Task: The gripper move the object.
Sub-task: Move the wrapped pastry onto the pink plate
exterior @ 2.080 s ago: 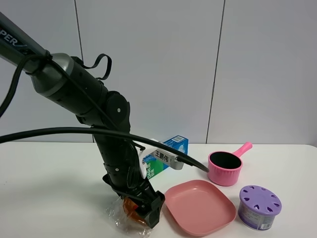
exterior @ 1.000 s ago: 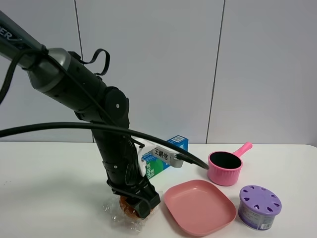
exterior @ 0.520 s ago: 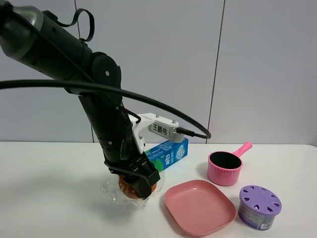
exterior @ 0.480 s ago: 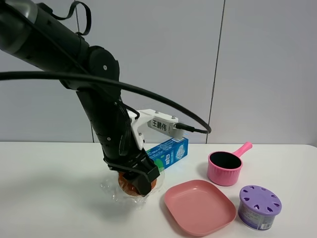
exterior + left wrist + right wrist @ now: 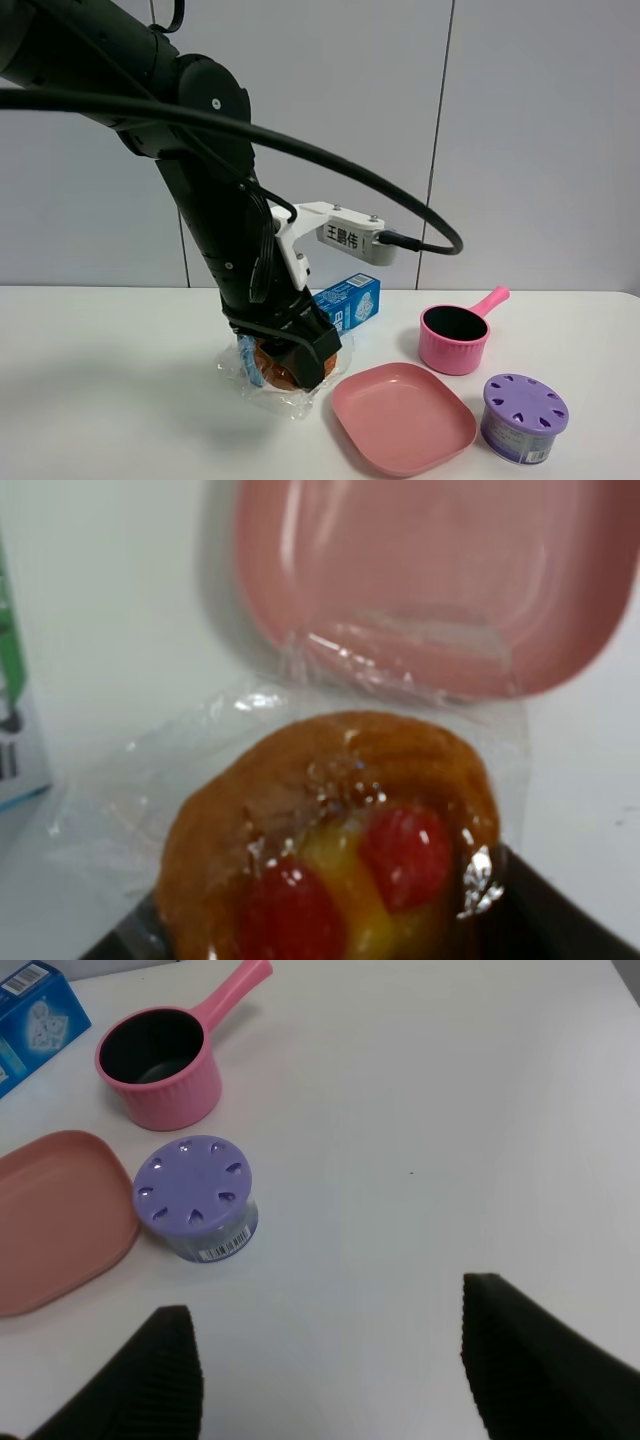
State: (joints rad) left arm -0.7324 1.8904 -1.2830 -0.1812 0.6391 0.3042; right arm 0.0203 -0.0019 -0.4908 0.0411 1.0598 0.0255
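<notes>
My left gripper (image 5: 298, 362) is shut on the tart (image 5: 268, 364), a golden-brown pastry in crinkly clear plastic. It holds the tart a little above the white table, just left of the pink square plate (image 5: 403, 417). In the left wrist view the tart (image 5: 330, 840) with its red fruit pieces fills the middle, a dark finger (image 5: 545, 920) on each side of it and the pink plate (image 5: 440, 580) just beyond. My right gripper (image 5: 330, 1370) is open and empty above bare table, and it does not show in the exterior view.
A purple round canister (image 5: 524, 417) stands right of the plate, with a pink saucepan (image 5: 455, 338) behind it. A blue carton (image 5: 347, 301) lies behind my left arm. The right wrist view shows the canister (image 5: 195, 1198), the saucepan (image 5: 160, 1065) and the plate's edge (image 5: 50, 1220).
My left gripper closed on the tart, lifted it off the table and carried it right, toward the pink plate. The arm has straightened upward.
</notes>
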